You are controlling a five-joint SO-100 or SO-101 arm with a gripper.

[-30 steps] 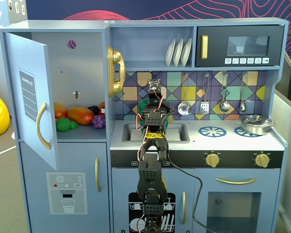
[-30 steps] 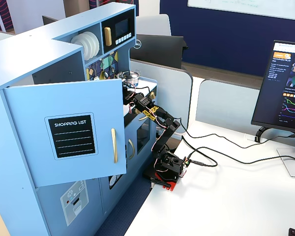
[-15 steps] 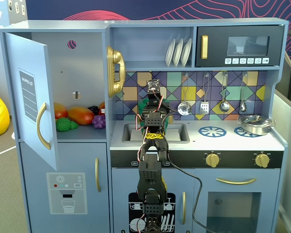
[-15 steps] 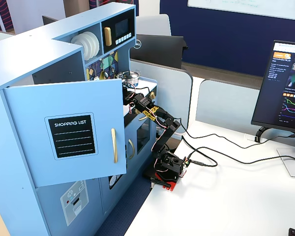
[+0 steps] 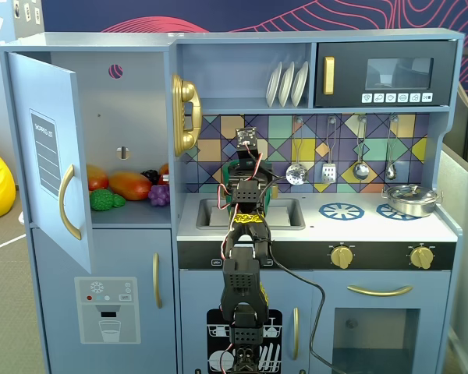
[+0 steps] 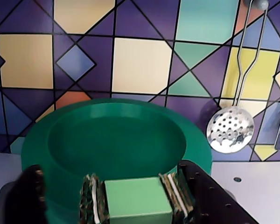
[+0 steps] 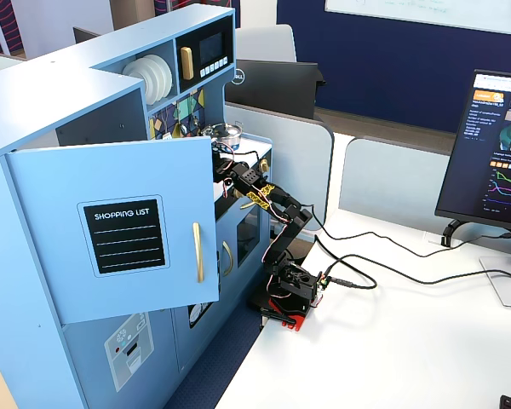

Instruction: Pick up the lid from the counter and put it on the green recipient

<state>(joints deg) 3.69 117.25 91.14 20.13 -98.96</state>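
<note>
The green lid point(image 6: 116, 140) fills the wrist view: dark green and round, with a wide rim and a hollow inside. My gripper point(image 6: 137, 201) is shut on its lighter green rectangular handle. In a fixed view my gripper point(image 5: 246, 167) is above the sink, in front of the tiled back wall, and a bit of the lid point(image 5: 232, 169) shows at its left. The arm hides whether the lid rests on the counter point(image 5: 320, 227). The lid shows in the wrist view.
A silver pan point(image 5: 409, 200) sits on the right burner print. Metal utensils hang on the back wall, a skimmer point(image 6: 230, 129) close to the right of the lid. The sink point(image 5: 285, 214) lies under the arm. The fridge door point(image 5: 51, 156) stands open at the left.
</note>
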